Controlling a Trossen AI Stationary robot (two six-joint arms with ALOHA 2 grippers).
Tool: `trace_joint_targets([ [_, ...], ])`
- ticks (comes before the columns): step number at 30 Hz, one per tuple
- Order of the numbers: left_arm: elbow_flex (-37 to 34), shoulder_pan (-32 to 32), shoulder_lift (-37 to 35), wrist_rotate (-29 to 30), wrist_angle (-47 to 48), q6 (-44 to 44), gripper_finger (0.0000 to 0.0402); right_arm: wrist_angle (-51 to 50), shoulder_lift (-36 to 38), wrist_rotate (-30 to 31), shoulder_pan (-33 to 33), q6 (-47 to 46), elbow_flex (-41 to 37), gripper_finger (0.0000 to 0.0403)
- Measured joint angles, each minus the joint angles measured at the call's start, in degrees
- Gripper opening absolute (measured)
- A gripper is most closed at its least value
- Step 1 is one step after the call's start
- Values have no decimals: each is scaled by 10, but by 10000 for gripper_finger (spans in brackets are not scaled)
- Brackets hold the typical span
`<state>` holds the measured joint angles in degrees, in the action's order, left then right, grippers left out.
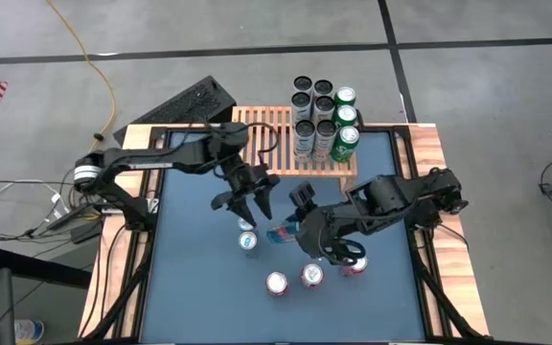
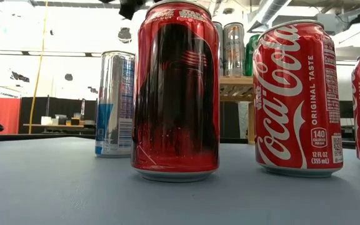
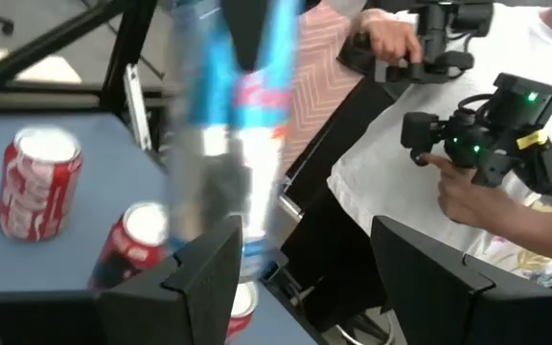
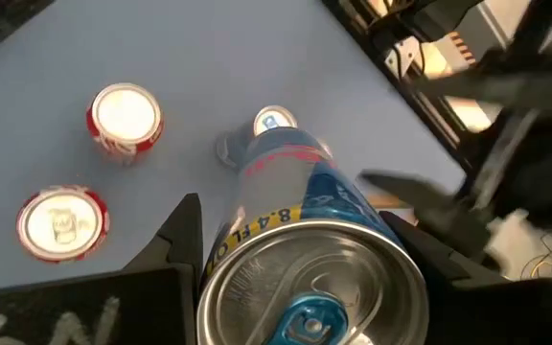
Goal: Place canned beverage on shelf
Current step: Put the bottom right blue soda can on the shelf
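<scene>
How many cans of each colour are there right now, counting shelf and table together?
red cans: 3, on the table
blue-and-silver cans: 3, two standing, one in the right gripper
green cans: 3, on the shelf
dark-topped silver cans: 6, on the shelf
total: 15

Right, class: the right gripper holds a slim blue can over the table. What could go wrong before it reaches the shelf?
1. The slim blue can lies tilted in the right gripper, so it may slip, or topple when set down.
2. The open left gripper hovers close beside it; the arms could collide.
3. The shelf already holds standing cans at one end; a careless placement might knock them.
</scene>
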<state>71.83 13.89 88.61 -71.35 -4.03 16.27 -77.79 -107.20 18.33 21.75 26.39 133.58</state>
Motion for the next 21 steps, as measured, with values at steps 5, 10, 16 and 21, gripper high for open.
trace_joint_targets([
  [5, 0, 11, 38, -10, -1, 3, 225, 5, 0, 0, 3, -8, 0, 190],
  [10, 0, 4, 53, -27, -60, 31, 234, 20, 0, -2, -1, -6, 0, 190],
  [16, 0, -8, 53, -38, -157, 82, 239, 40, 0, -39, -14, 31, 0, 190],
  [21, 0, -21, 53, -49, -193, 112, 239, 42, 0, -93, -33, 44, 0, 190],
])
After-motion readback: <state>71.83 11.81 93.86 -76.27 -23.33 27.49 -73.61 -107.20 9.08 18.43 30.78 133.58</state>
